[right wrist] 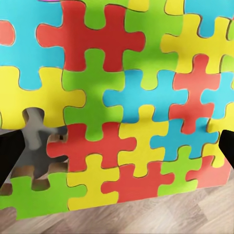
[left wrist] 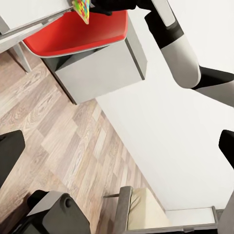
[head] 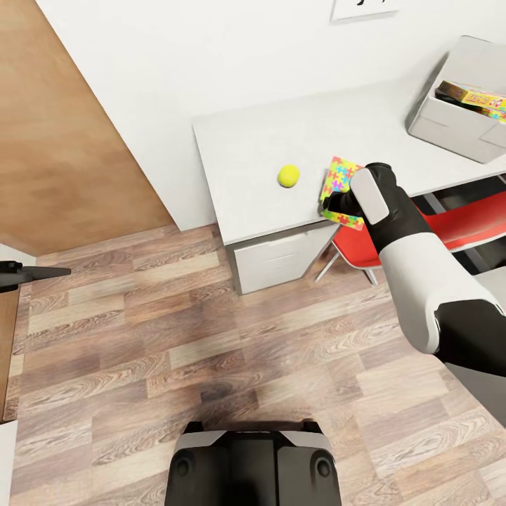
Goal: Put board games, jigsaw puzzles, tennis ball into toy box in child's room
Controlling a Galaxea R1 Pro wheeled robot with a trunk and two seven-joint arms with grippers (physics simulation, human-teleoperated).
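On the pale table [head: 246,140], the yellow-green tennis ball [head: 288,176] lies near the front edge. A jigsaw puzzle [head: 340,181] stands tilted at that edge, its lower side hanging past it. My right gripper [head: 339,204] is right against the puzzle. In the right wrist view the puzzle's face [right wrist: 122,97] is close up, and my right gripper [right wrist: 117,153] has its dark fingers wide apart at both sides. The grey toy box [head: 450,130] stands at the table's right end with a board game [head: 478,98] inside. My left gripper [left wrist: 119,146] hangs open over the floor.
A red chair [head: 457,228] is tucked under the table beside white drawers [head: 277,260]. A brown door [head: 63,140] fills the left wall. Wood-plank floor [head: 211,337] lies open between my base [head: 253,464] and the table.
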